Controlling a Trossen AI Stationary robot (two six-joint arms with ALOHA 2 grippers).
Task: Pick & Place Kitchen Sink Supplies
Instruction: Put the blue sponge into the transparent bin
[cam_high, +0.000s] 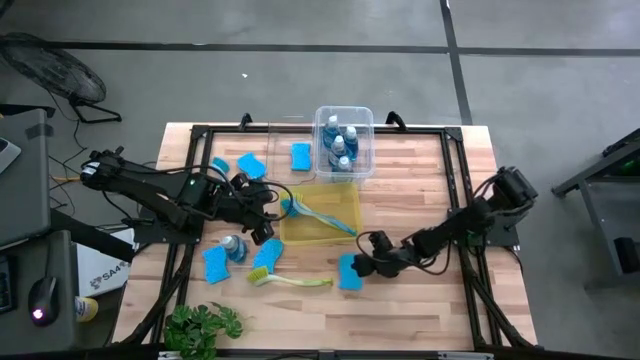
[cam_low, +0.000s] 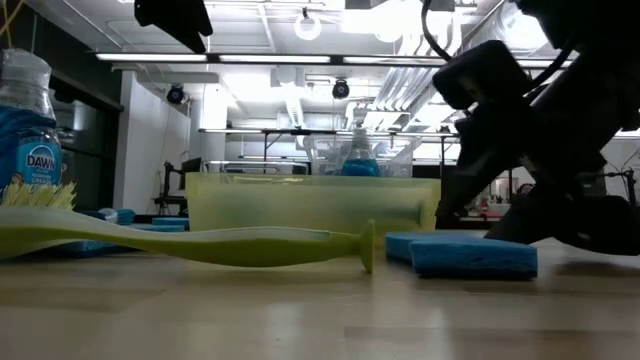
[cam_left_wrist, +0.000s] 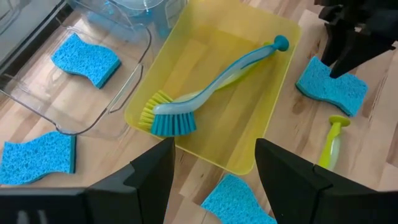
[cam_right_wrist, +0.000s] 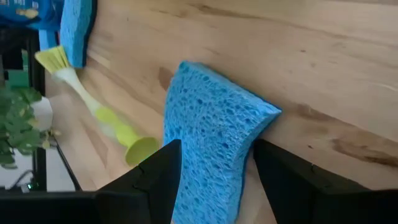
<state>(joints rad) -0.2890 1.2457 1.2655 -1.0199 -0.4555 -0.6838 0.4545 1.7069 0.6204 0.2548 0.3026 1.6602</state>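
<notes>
While bottles (cam_high: 342, 143) sat binned, two brushes (cam_high: 318, 213) in the yellow bin (cam_high: 345, 195), right hand (cam_high: 357, 266) straddled a tabletop sponge (cam_high: 349, 272), fingers wide; left hand (cam_high: 266, 221) wide, empty; loose sponges, brush, bottle remained.

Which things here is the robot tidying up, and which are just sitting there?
For the job: bottles in the clear bin, one more bottle on the table, sponges like the one at the right gripper, the blue and yellow-green brushes in the yellow bin, and the other yellow-green brush.

Just there: clear bin, yellow bin, plant. The left gripper waits open.
</notes>
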